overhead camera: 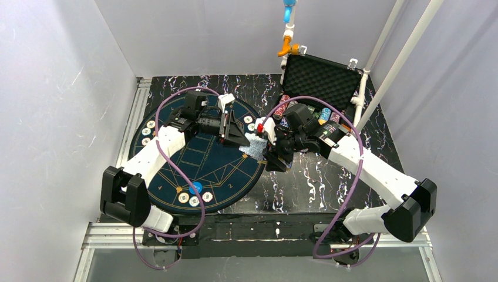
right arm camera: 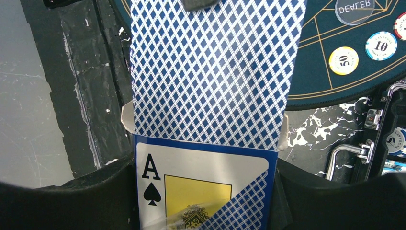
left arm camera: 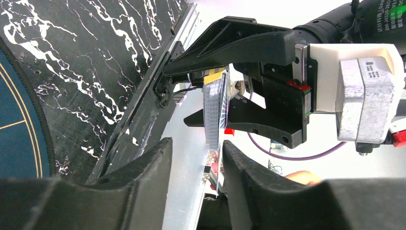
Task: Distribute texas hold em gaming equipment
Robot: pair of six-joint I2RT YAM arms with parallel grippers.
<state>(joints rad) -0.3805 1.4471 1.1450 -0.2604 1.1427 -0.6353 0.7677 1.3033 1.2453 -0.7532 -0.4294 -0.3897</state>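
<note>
My right claw (overhead camera: 273, 151) pinches the card box (right arm camera: 206, 184) over the mat (overhead camera: 194, 167) rim, and my left claw (left arm camera: 194, 167) is spread around the thin, slippery, bendy playing cards (right arm camera: 215, 72) jutting out, which I'd grip flat across their broad faces.

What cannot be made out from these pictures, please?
- Card faces: right wrist view shows only the blue backs of the playing cards.
- Card box: cut off by that view's bottom edge.
- Whether the left gripper pinches the cards: left wrist view shows them edge-on.
- Poker chips in the case: top view, too small, partly behind the right arm.
</note>
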